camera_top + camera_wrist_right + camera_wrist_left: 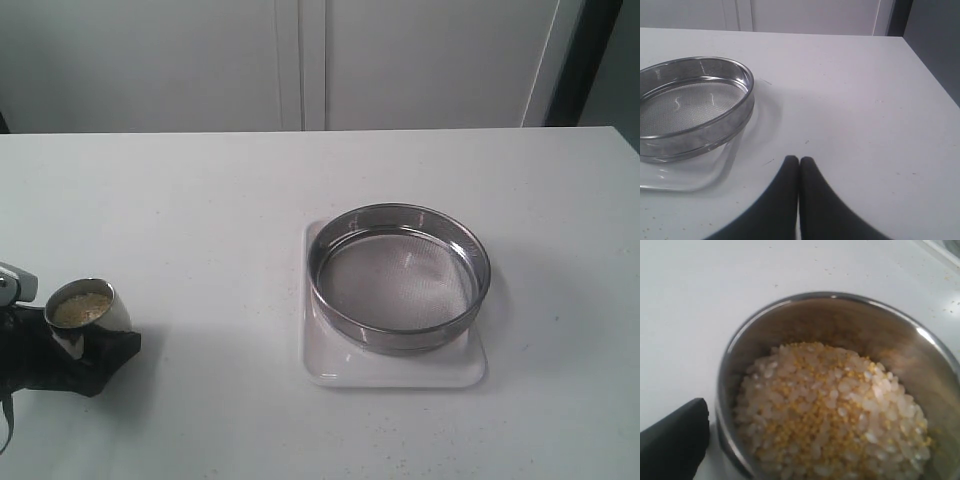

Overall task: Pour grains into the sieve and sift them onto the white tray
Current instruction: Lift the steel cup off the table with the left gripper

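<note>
Exterior view: steel cup point(116, 312) holding grains point(82, 307), mouth facing upward, left fingers point(672, 442) open around it; sieve point(400, 343) lying mesh-down on white tray point(400, 373); right fingers point(785, 200) pressing together.

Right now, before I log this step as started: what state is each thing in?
steel cup, filled with grains, not yet gripped
grains, in the steel cup, unpoured
sieve, empty, resting on the white tray
white tray, no grains showing
left gripper, open around the steel cup
right gripper, shut, empty
</note>
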